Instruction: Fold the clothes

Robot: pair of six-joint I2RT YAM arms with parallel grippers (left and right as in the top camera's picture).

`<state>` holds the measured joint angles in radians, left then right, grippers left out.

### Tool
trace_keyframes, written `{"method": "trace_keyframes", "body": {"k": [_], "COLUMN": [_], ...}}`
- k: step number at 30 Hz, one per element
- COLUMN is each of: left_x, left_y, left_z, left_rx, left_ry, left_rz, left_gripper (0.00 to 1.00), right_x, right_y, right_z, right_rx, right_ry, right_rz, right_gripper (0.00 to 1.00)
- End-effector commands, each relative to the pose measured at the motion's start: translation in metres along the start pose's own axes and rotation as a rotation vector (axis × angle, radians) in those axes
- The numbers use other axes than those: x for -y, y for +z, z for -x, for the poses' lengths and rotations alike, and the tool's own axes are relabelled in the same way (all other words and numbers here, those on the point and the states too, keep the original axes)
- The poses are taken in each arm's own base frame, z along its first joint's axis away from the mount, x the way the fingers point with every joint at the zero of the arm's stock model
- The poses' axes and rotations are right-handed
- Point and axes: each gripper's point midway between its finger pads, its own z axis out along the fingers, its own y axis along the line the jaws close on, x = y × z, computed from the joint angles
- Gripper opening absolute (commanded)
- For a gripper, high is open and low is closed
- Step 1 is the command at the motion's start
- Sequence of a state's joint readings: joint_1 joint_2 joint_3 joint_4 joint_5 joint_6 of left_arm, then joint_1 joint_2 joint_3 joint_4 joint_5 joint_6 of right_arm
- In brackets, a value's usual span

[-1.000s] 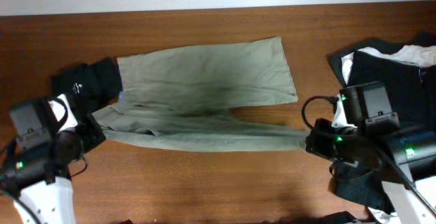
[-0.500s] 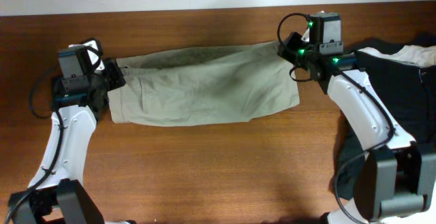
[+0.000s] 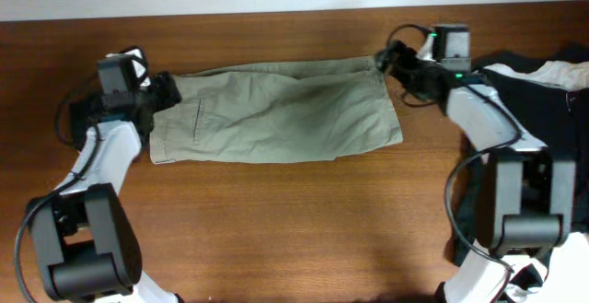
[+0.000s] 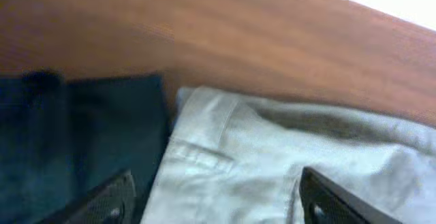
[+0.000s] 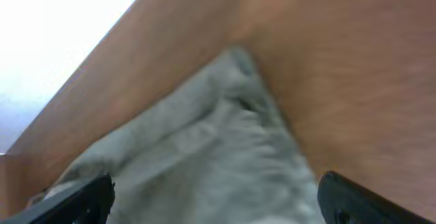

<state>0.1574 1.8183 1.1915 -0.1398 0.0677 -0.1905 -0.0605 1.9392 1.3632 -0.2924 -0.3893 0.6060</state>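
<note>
The khaki shorts (image 3: 276,114) lie folded in half lengthwise as a flat band across the far half of the table. My left gripper (image 3: 168,89) is at their far left corner, at the waistband. In the left wrist view the left gripper (image 4: 218,203) is open, its fingers wide apart over the pale cloth (image 4: 272,163). My right gripper (image 3: 385,62) is at the far right corner. The right gripper (image 5: 218,203) is open too, with the cloth's corner (image 5: 204,156) lying loose between the fingers.
A dark garment (image 4: 82,129) lies just left of the shorts, under my left arm. A pile of black and white clothes (image 3: 552,91) fills the right end of the wooden table (image 3: 276,229). The table's far edge runs close behind both grippers.
Both grippers carried the shorts' near edge up to the far edge, folding them in half. Both have since let go and opened.
</note>
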Motion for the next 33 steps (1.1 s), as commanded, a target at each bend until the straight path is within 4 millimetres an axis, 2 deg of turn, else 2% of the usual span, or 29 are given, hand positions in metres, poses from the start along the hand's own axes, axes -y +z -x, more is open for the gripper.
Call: {"method": "trace_keyframes", "body": {"k": [1,3,4,5,6,8,10,11,12,13,14,15,16,17,18,19,20,21,23,24,25,29,30,31,32,33], "left_x": [0.001,0.015,0.016,0.015,0.012,0.008,0.005,0.004,0.003,0.003,0.003,0.003,0.003,0.004,0.008,0.026,0.035,0.043,0.054,0.057,0.06,0.057,0.054,0.054,0.054,0.054], "left_y": [-0.015,-0.021,-0.024,-0.029,-0.035,-0.042,-0.043,-0.042,-0.042,-0.042,-0.042,-0.042,-0.042,-0.042,-0.04,-0.04,-0.04,-0.038,-0.033,-0.027,-0.022,-0.019,-0.018,-0.018,-0.018,-0.018], "left_z": [0.004,-0.036,-0.046,-0.062,-0.079,-0.103,-0.119,-0.127,-0.129,-0.128,-0.128,-0.128,-0.128,-0.127,-0.125,-0.123,-0.123,-0.123,-0.114,-0.103,-0.091,-0.085,-0.085,-0.086,-0.086,-0.086], "left_rx": [-0.079,-0.239,-0.28,-0.348,-0.419,-0.524,-0.573,-0.592,-0.596,-0.594,-0.592,-0.592,-0.592,-0.589,-0.576,-0.558,-0.551,-0.54,-0.489,-0.435,-0.38,-0.355,-0.355,-0.358,-0.358,-0.358], "left_ry": [-0.011,0.053,0.077,0.108,0.113,0.111,0.116,0.112,0.112,0.113,0.12,0.12,0.12,0.121,0.122,0.154,0.177,0.221,0.252,0.266,0.275,0.285,0.288,0.287,0.287,0.287], "left_rz": [-0.056,-0.119,-0.121,-0.122,-0.117,-0.11,-0.109,-0.107,-0.107,-0.106,-0.109,-0.109,-0.109,-0.11,-0.132,-0.218,-0.248,-0.265,-0.279,-0.286,-0.289,-0.265,-0.249,-0.249,-0.249,-0.249], "left_gripper": [0.73,0.67,0.67,0.65,0.6,0.57,0.56,0.55,0.55,0.55,0.55,0.55,0.55,0.54,0.55,0.55,0.56,0.56,0.56,0.56,0.56,0.56,0.56,0.57,0.57,0.57], "right_x": [0.017,0.059,0.073,0.078,0.08,0.083,0.067,0.064,0.063,0.066,0.077,0.089,0.1,0.105,0.111,0.116,0.12,0.123,0.121,0.11,0.097,0.084,0.087,0.095,0.101,0.102], "right_y": [-0.029,-0.038,-0.04,-0.036,-0.028,-0.013,0.013,0.019,0.021,0.014,-0.009,-0.044,-0.081,-0.101,-0.119,-0.121,-0.12,-0.113,-0.097,-0.085,-0.068,-0.027,-0.01,-0.003,0.001,0.003], "right_z": [-0.027,-0.067,-0.08,-0.09,-0.108,-0.139,-0.148,-0.141,-0.132,-0.127,-0.12,-0.121,-0.129,-0.136,-0.142,-0.138,-0.128,-0.103,-0.061,-0.047,-0.03,-0.035,-0.041,-0.046,-0.051,-0.05], "right_rx": [-0.168,-0.313,-0.364,-0.402,-0.453,-0.531,-0.513,-0.475,-0.444,-0.455,-0.487,-0.559,-0.643,-0.691,-0.731,-0.719,-0.682,-0.579,-0.412,-0.363,-0.284,-0.276,-0.288,-0.301,-0.319,-0.316], "right_ry": [-0.016,-0.04,-0.055,-0.071,-0.079,-0.096,-0.239,-0.274,-0.282,-0.258,-0.211,-0.154,-0.105,-0.085,-0.084,-0.093,-0.098,-0.06,-0.021,-0.059,-0.108,-0.187,-0.187,-0.142,-0.122,-0.123], "right_rz": [0.007,-0.205,-0.271,-0.28,-0.271,-0.273,-0.167,-0.156,-0.157,-0.172,-0.247,-0.351,-0.455,-0.508,-0.568,-0.595,-0.607,-0.595,-0.497,-0.393,-0.32,-0.284,-0.288,-0.314,-0.324,-0.322], "right_gripper": [0.98,0.99,1.0,0.95,0.81,0.78,0.64,0.4,0.12,0.04,0.04,0.04,0.04,0.04,0.59,0.85,0.91,0.97,0.88,0.79,0.6,0.56,0.63,0.66,0.75,0.68]}}
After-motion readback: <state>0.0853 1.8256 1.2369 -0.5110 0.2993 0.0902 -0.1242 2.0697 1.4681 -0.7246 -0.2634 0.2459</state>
